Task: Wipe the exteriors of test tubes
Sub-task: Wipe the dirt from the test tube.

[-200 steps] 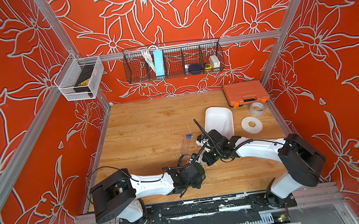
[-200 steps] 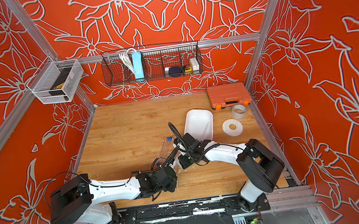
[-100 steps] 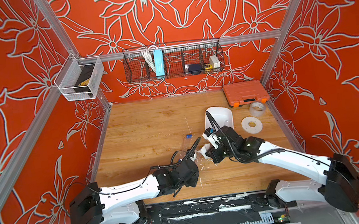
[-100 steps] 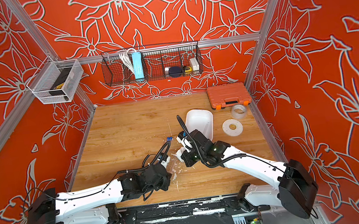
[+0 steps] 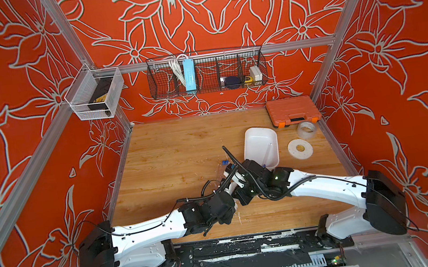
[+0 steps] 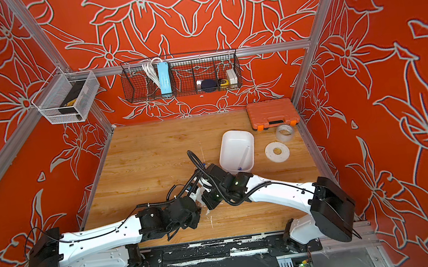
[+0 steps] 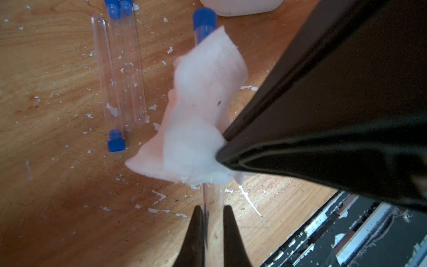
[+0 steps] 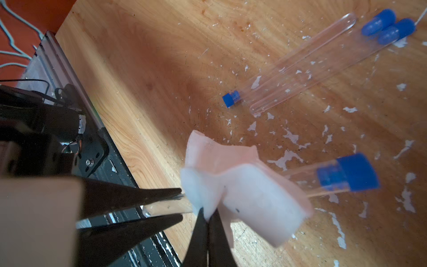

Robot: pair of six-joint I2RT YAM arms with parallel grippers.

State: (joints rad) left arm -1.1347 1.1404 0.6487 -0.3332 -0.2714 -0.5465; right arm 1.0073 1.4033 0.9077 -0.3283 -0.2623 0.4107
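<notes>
My left gripper [image 7: 212,209] is shut on the closed end of a clear test tube [image 7: 213,196] with a blue cap [image 7: 204,18], held above the table. My right gripper [image 8: 208,212] is shut on a crumpled white tissue [image 8: 245,191] that wraps the middle of this tube [image 8: 305,178]. Three more test tubes [image 7: 115,76] lie side by side on the wood just beyond; the right wrist view shows them [image 8: 300,64] too. Another tube [image 6: 244,155] lies in the white tub [image 6: 226,149]. In both top views the two grippers meet at the front middle, fingertips hidden.
An orange case [image 5: 292,111], a clear tape roll [image 5: 306,130] and a white tape disc [image 5: 300,149] sit at the back right. A wire basket [image 5: 206,72] and a white mesh bin [image 5: 95,95] hang on the walls. White flecks litter the wood.
Both arms have swung their elbows outward and toward the front. The grippers have stayed together at the front middle, both still shut.
</notes>
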